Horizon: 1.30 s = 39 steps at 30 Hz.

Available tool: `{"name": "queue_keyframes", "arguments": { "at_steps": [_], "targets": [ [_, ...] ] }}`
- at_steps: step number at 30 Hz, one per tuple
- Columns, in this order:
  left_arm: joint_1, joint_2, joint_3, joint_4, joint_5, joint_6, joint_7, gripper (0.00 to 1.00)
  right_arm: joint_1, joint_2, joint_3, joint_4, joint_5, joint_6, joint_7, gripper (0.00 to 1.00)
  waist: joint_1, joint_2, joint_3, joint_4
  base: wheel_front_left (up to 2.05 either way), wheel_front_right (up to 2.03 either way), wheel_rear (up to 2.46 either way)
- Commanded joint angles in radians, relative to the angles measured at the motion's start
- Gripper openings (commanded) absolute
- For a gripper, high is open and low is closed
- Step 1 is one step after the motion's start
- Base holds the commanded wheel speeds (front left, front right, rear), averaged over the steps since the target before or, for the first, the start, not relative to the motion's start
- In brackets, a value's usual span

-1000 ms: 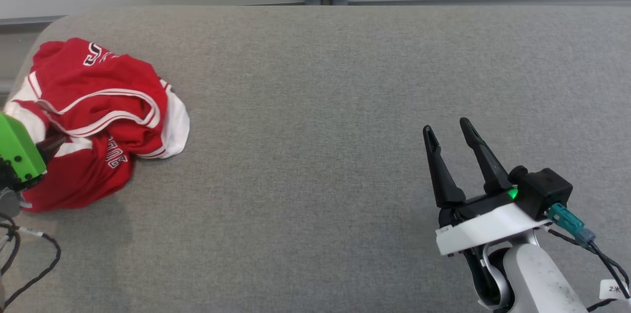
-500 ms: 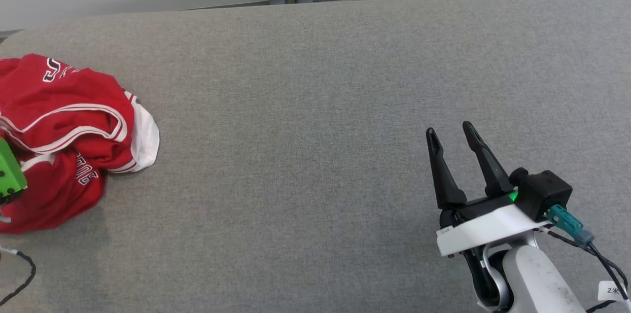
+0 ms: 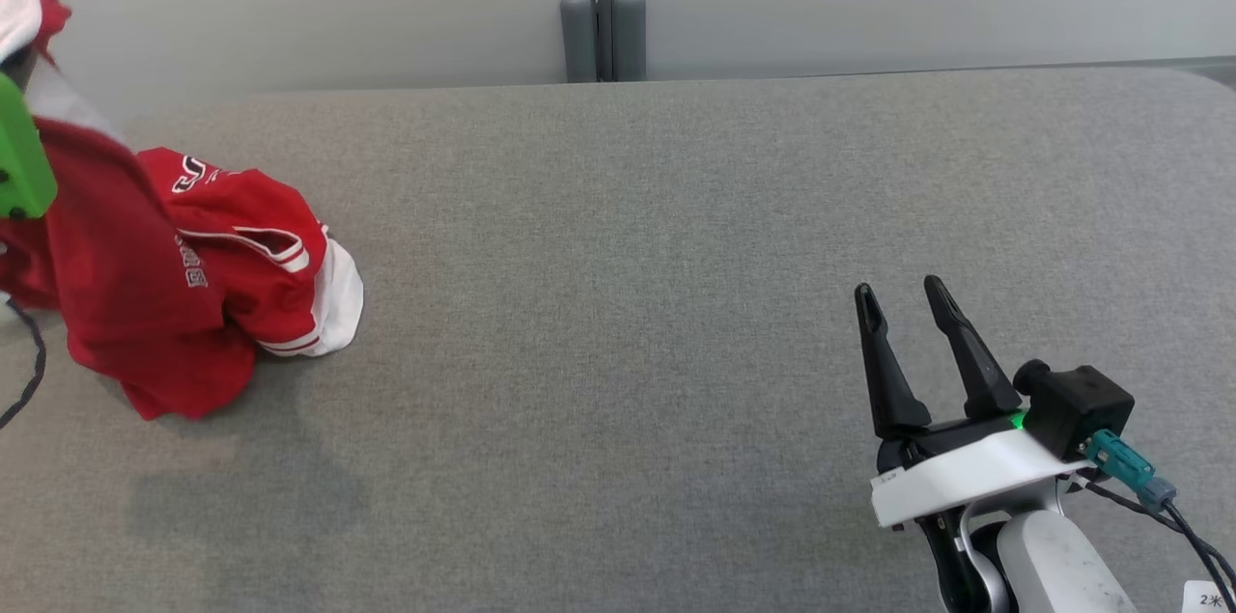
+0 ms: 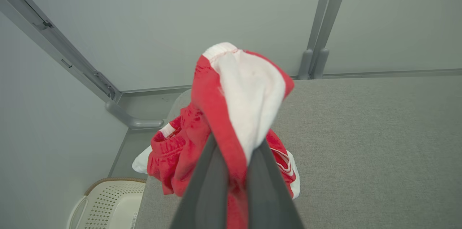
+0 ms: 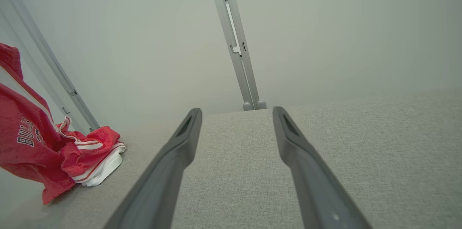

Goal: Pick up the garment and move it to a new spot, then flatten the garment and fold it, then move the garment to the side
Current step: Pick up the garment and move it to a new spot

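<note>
- Left wrist view: the left gripper (image 4: 238, 155) is clenched on the red and white garment (image 4: 249, 88). A fold of cloth is pinched between its two dark fingers (image 4: 209, 185) and bunches up above their tips.
- The rest of the garment hangs from that pinch down to the grey padded table (image 4: 361, 149), where its lower part lies in a heap near the table's left end (white trim shows at the heap's edge).
- Head view: the garment (image 3: 183, 285) stretches from the table up toward the green housing (image 3: 19, 164) at the left edge, and its lower hem touches the surface.
- The right gripper (image 3: 898, 288) sits at the lower right, released, its jaws spread wide, well apart from the garment.
- Right wrist view: that gripper's fingers (image 5: 173, 164) frame the grey table, with the garment (image 5: 43, 149) far off to the left.
- A pale perforated basket (image 4: 108, 203) stands below the table's corner in the left wrist view.
</note>
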Motion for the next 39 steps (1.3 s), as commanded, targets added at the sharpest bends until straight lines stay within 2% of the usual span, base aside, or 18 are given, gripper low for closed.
{"name": "queue_keyframes", "arguments": {
  "at_steps": [1, 7, 13, 16, 20, 24, 26, 27, 28, 29, 30, 36, 39],
  "targets": [
    [-0.026, -0.002, -0.019, -0.052, -0.013, -0.006, 0.004, 0.00, 0.012, -0.001, -0.002, -0.004, 0.007, 0.000, -0.006, 1.00, 0.0000, 0.0000, -0.029, -0.013, 0.00, 0.00, 0.00],
    [-0.080, -0.029, -0.101, -0.273, -0.038, -0.006, 0.006, 0.00, 0.020, -0.001, 0.005, -0.006, 0.011, 0.000, -0.008, 1.00, 0.0000, 0.0000, -0.059, -0.097, 0.00, 0.00, 0.00],
    [-0.126, -0.144, -0.149, -0.426, -0.088, 0.007, -0.022, 0.00, 0.030, -0.002, -0.020, -0.011, 0.013, 0.000, -0.008, 1.00, 0.0000, 0.0000, -0.059, -0.194, 0.00, 0.00, 0.00],
    [-0.111, -0.191, -0.182, -0.458, -0.091, 0.022, -0.024, 0.00, 0.034, -0.001, -0.028, -0.015, 0.013, 0.000, -0.008, 1.00, 0.0000, 0.0000, -0.050, -0.234, 0.00, 0.00, 0.00],
    [-0.008, -0.251, -0.218, -0.478, -0.099, 0.055, -0.064, 0.00, 0.028, -0.001, -0.033, -0.020, 0.020, 0.000, -0.008, 1.00, 0.0000, 0.0000, -0.022, -0.284, 0.00, 0.00, 0.00],
    [0.158, -0.289, -0.216, -0.434, -0.077, 0.096, -0.184, 0.00, 0.025, -0.001, -0.026, -0.022, 0.025, 0.000, -0.009, 1.00, 0.0000, 0.0000, 0.006, -0.319, 0.00, 0.00, 0.00],
    [0.245, -0.281, -0.218, -0.374, -0.046, 0.100, -0.260, 0.00, 0.020, -0.001, -0.026, -0.025, 0.027, 0.000, -0.009, 1.00, 0.0000, 0.0000, 0.019, -0.329, 0.00, 0.00, 0.00],
    [0.286, -0.283, -0.215, -0.334, -0.034, 0.104, -0.308, 0.04, 0.018, 0.000, -0.027, -0.027, 0.026, 0.000, -0.009, 1.00, 0.0000, 0.0000, 0.024, -0.331, 0.00, 0.00, 0.00],
    [0.314, -0.290, -0.210, -0.300, -0.034, 0.105, -0.347, 0.27, 0.017, -0.001, -0.029, -0.029, 0.026, 0.000, -0.009, 1.00, 0.0000, 0.0000, 0.027, -0.332, 0.00, 0.00, 0.00],
    [0.347, -0.297, -0.206, -0.256, -0.030, 0.106, -0.391, 0.88, 0.017, -0.001, -0.031, -0.030, 0.025, 0.000, -0.009, 1.00, 0.0000, 0.0000, 0.029, -0.332, 0.00, 0.00, 0.00],
    [0.374, -0.305, -0.198, -0.214, -0.028, 0.108, -0.436, 1.00, 0.017, -0.001, -0.032, -0.031, 0.021, 0.000, -0.009, 1.00, 0.0000, 0.0000, 0.030, -0.329, 0.00, 0.00, 0.00],
    [0.447, -0.332, -0.193, -0.087, -0.013, 0.077, -0.632, 1.00, 0.019, -0.005, -0.031, -0.038, 0.014, 0.000, -0.009, 1.00, 0.0000, 0.0000, 0.022, -0.293, 0.00, 0.00, 0.00],
    [0.461, -0.314, -0.197, -0.091, 0.006, 0.067, -0.675, 1.00, 0.028, -0.008, -0.036, -0.039, 0.019, 0.000, -0.009, 1.00, 0.0000, 0.0000, 0.016, -0.268, 0.00, 0.00, 0.00]
  ]
}}
